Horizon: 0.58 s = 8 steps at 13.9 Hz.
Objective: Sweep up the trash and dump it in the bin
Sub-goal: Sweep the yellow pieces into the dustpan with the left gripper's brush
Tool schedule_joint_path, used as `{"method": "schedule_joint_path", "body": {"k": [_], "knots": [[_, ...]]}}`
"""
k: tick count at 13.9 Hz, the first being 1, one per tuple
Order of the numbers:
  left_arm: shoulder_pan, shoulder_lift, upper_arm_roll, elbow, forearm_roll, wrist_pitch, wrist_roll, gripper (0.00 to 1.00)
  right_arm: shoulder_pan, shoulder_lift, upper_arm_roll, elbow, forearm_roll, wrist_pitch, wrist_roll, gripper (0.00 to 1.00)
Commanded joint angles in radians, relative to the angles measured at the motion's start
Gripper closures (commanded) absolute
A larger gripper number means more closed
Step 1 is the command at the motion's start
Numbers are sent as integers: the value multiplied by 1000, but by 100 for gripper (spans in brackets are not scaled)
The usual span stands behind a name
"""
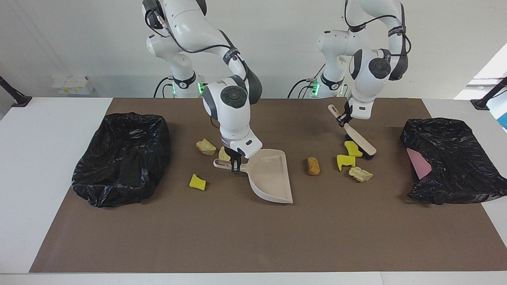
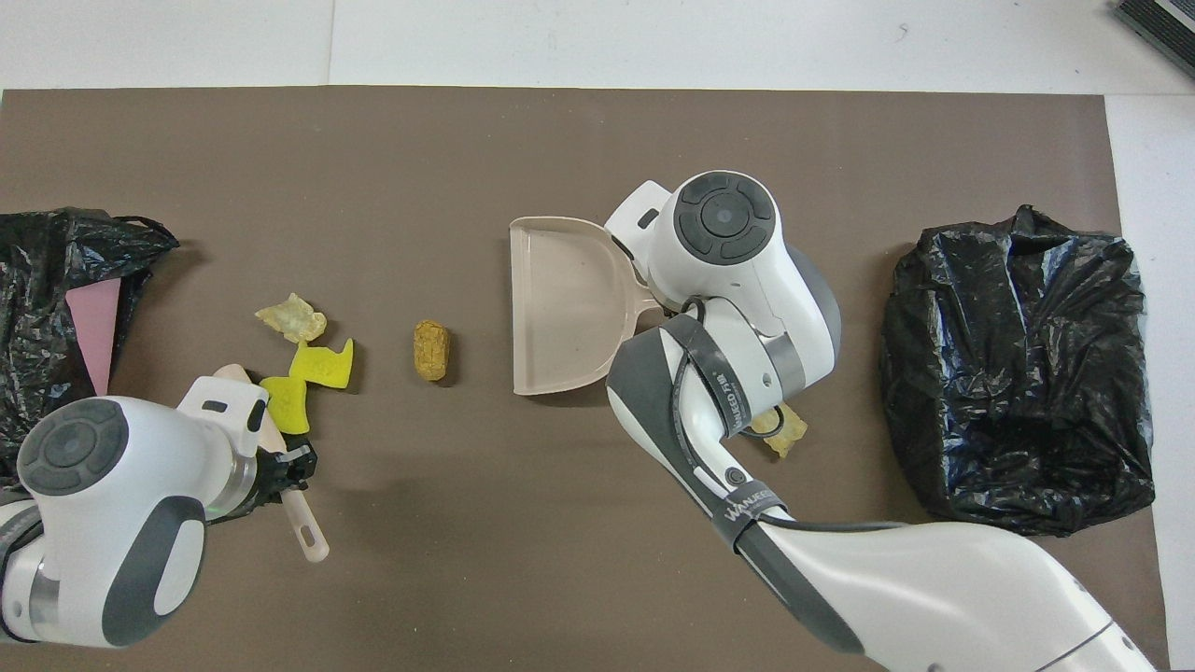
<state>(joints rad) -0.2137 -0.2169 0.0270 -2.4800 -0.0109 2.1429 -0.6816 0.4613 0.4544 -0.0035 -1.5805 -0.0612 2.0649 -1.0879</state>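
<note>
My right gripper point(image 1: 236, 166) is shut on the handle of the beige dustpan point(image 1: 271, 176), which rests on the mat and also shows in the overhead view point(image 2: 565, 308). My left gripper point(image 1: 344, 118) is shut on the handle of the brush point(image 1: 361, 142), whose head is down beside two yellow bits point(image 1: 352, 149) point(image 1: 345, 161). A beige chunk point(image 1: 360, 173) and the brown lump point(image 1: 313, 166) lie by them. Two beige chunks point(image 1: 206, 147) point(image 1: 223, 154) and a yellow bit point(image 1: 197, 182) lie by the dustpan's handle.
A black-bagged bin point(image 1: 122, 158) stands at the right arm's end of the brown mat point(image 1: 253, 237). Another black-bagged bin point(image 1: 451, 158), with a pink panel point(image 1: 420, 164) showing, stands at the left arm's end. White table borders the mat.
</note>
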Motion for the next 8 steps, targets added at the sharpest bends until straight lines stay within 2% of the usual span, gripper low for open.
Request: {"method": "schedule_joint_path", "body": {"k": [1, 4, 8], "knots": [[23, 103, -6, 104, -44, 49, 118, 100, -3, -11, 5, -32, -3, 23, -9, 100], [28, 146, -10, 122, -58, 110, 246, 100, -1, -20, 5, -52, 0, 23, 37, 100], [-16, 197, -21, 161, -165, 126, 356, 100, -3, -22, 5, -52, 0, 23, 39, 100]]}}
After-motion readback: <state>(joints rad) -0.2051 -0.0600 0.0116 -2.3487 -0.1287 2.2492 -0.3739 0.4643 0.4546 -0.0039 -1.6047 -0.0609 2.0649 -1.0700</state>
